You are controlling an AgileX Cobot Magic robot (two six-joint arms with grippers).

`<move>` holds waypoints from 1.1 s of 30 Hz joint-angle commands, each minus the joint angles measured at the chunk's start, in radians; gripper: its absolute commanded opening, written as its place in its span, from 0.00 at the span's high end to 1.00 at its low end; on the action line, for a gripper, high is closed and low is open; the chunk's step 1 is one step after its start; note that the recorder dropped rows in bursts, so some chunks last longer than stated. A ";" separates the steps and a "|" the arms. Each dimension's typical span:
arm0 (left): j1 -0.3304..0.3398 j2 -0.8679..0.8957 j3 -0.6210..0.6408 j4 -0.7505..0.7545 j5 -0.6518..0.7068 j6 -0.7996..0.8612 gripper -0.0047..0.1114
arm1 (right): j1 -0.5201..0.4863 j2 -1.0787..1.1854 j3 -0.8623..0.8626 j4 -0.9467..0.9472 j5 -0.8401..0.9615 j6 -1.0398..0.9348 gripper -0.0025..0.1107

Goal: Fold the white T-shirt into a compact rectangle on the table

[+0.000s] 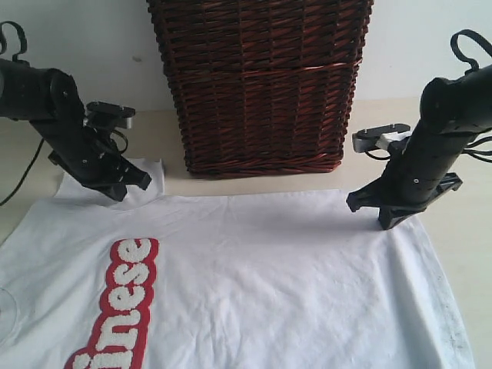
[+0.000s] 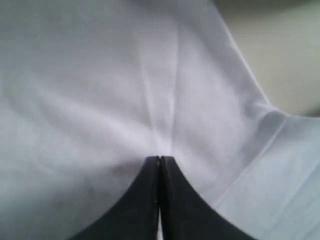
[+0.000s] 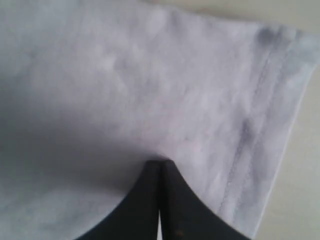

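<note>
A white T-shirt [image 1: 254, 269] lay on the table [image 1: 470, 254]
The left gripper [image 2: 160, 159] pinched its cloth; the right gripper [image 3: 160, 161] was closed against it

One T-shirt [image 1: 269, 277], one basket [image 1: 261, 84], two tools [image 1: 129, 187] [image 1: 382, 218]

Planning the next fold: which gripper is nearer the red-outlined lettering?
Left. The left gripper is at the far edge of the white T-shirt, just beyond the lettering; the right gripper is at its opposite far corner.
</note>
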 commanded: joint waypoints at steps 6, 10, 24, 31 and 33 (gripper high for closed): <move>0.028 0.082 -0.027 -0.002 -0.206 0.007 0.96 | -0.003 0.054 -0.009 -0.032 -0.139 0.006 0.98; 0.058 0.153 -0.128 0.003 -0.168 0.007 0.96 | -0.003 0.065 -0.048 -0.059 -0.142 0.014 0.98; 0.083 0.285 -0.392 0.025 -0.015 0.033 0.96 | -0.003 0.125 -0.150 -0.121 -0.114 0.022 0.98; 0.076 0.207 -0.389 0.019 0.064 0.057 0.96 | -0.003 0.058 -0.153 -0.067 -0.113 -0.047 0.98; 0.076 0.163 -0.389 0.009 0.084 0.057 0.96 | -0.003 0.024 -0.153 -0.050 -0.113 -0.063 0.98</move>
